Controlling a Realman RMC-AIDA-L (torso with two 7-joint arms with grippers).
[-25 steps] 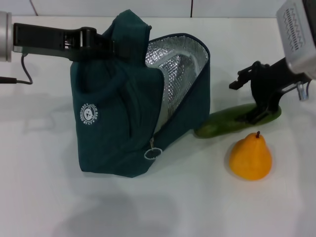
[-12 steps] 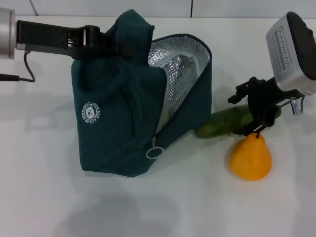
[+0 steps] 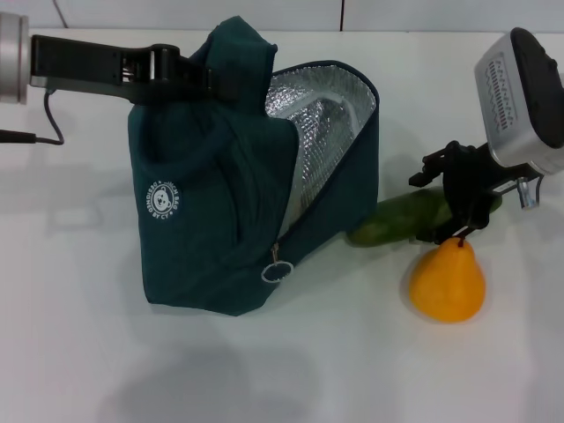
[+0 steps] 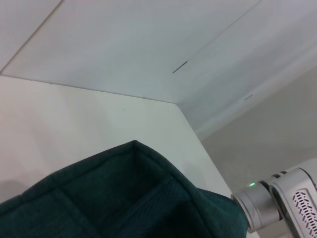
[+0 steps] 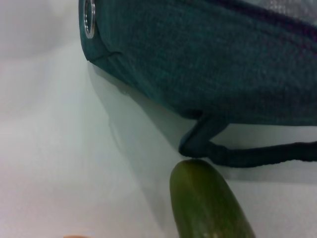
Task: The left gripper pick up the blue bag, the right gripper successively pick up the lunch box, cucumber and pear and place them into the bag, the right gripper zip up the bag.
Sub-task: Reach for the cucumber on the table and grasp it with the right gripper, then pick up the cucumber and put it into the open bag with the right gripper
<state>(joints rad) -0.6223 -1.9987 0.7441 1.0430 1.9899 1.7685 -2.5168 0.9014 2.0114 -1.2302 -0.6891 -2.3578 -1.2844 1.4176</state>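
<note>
The blue bag [image 3: 220, 194] stands tilted on the white table, mouth open to the right with its foil lining showing. My left gripper [image 3: 196, 77] is shut on its upper handle and holds it up. The cucumber [image 3: 401, 218] lies right of the bag, one end near the bag's base [image 5: 208, 203]. My right gripper [image 3: 451, 204] is down over the cucumber's right part, open, with a finger on each side. The pear [image 3: 447, 280] sits upright just in front of that gripper. The lunch box cannot be made out. The bag's fabric [image 4: 124, 198] fills the lower left wrist view.
The ring zipper pull [image 3: 275, 271] hangs at the bag's lower front corner, also seen as the ring [image 5: 89, 20]. A loose handle strap [image 5: 247, 153] lies on the table beside the cucumber's end. White table [image 3: 106, 352] stretches in front and to the left.
The right gripper has come down and slightly left onto the cucumber, ending just above the pear's stem; in the last half second it has hardly moved. Bag and left gripper stay put.
</note>
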